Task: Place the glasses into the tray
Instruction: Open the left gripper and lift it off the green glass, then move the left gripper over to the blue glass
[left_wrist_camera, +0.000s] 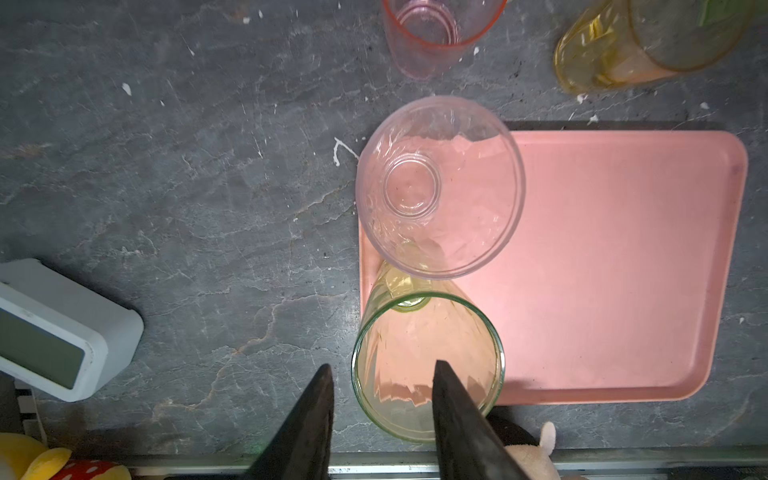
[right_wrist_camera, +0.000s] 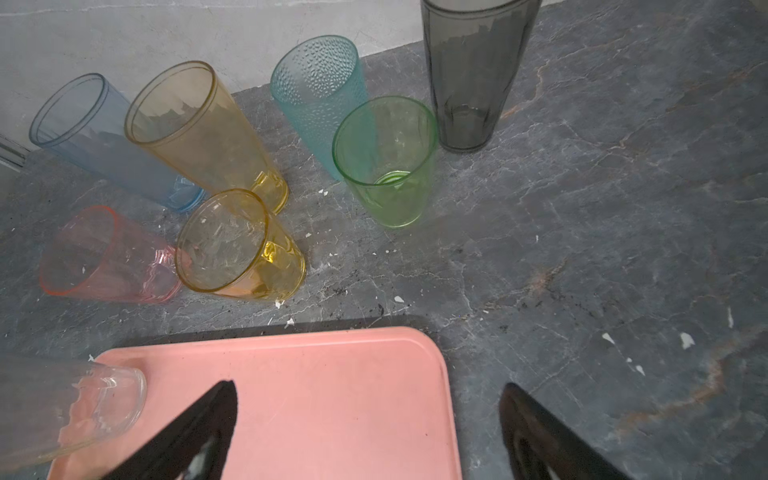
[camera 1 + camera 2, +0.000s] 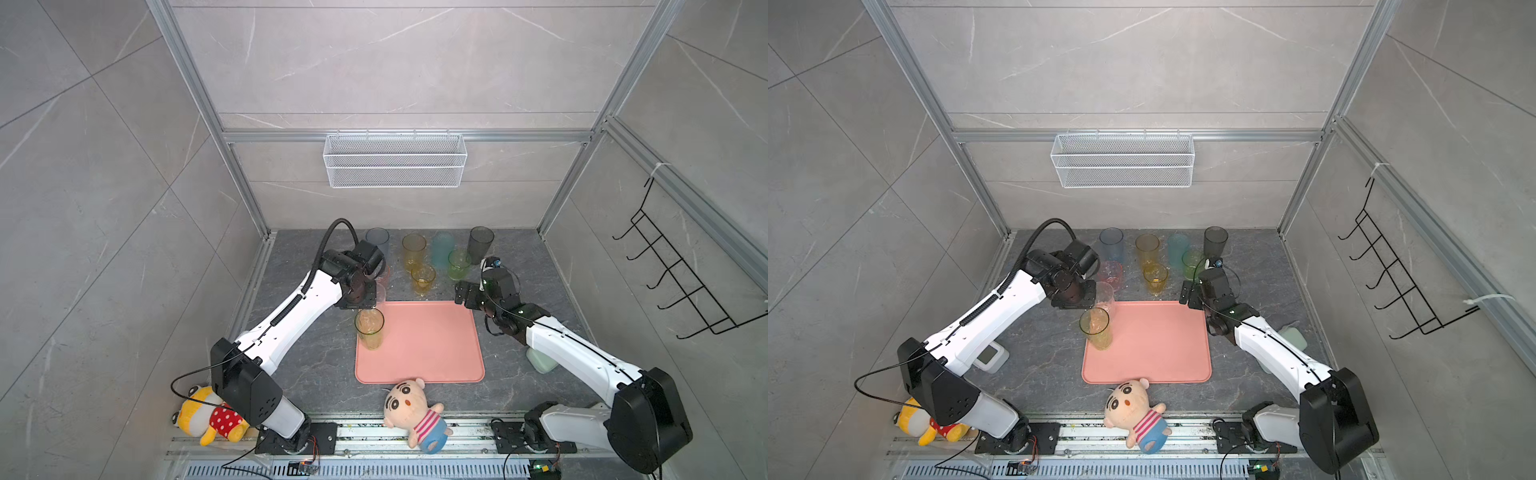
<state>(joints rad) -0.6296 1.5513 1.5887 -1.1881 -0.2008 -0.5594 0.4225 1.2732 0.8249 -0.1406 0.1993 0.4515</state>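
Observation:
The salmon-pink tray (image 3: 428, 345) lies mid-table. Two of the glasses stand along its left edge: a yellow-green tumbler (image 1: 424, 357) and, behind it, a clear tumbler (image 1: 440, 187). My left gripper (image 1: 382, 368) hangs open above the yellow-green tumbler's rim. One finger is outside the rim and one over the inside, neither touching it. Behind the tray stand several more glasses: blue (image 3: 377, 241), tall amber (image 3: 414, 249), teal (image 3: 442, 249), green (image 2: 386, 166), smoky grey (image 3: 481, 245), short amber (image 2: 241, 245) and pink (image 2: 104, 257). My right gripper (image 2: 370, 385) is open and empty over the tray's far right corner.
Two plush dolls lie at the front, one (image 3: 411, 409) just before the tray and one (image 3: 208, 415) under the left arm. A small white clock (image 3: 990, 355) sits left of the tray, a pale green box (image 3: 540, 361) under the right arm. A wire basket (image 3: 395, 160) hangs on the back wall.

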